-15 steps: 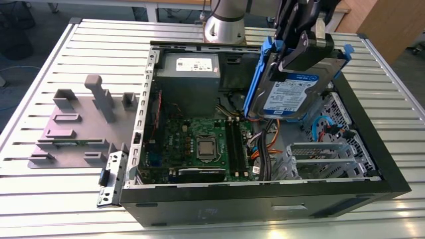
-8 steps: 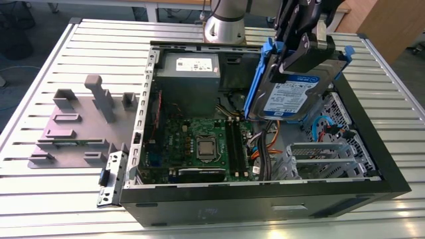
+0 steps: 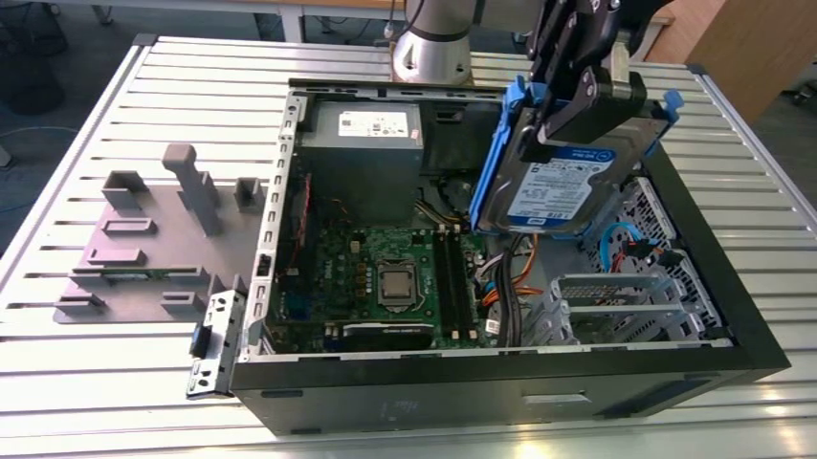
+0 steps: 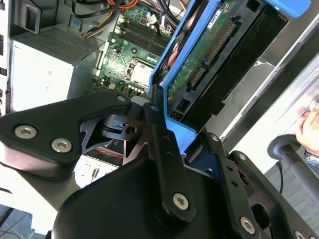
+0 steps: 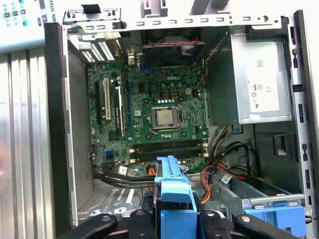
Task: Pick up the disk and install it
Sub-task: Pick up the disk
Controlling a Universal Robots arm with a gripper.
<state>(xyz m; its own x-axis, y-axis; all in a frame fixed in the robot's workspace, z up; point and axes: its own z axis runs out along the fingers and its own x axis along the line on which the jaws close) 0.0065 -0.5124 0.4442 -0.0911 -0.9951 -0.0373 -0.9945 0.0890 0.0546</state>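
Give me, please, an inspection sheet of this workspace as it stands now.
Surface: ribbed silver metal table, carrying an open black computer case.
Job's things: flat metal disk with blue-and-white label and blue plastic rails, held tilted above the case, not installed.
Clutter: grey fixture plate with upright blocks at the exterior view's left.
Grippers: black gripper, shut on the disk's upper edge.
Cables: orange, blue and black cables inside the case.
Surroundings: a person's hand in the second wrist view.
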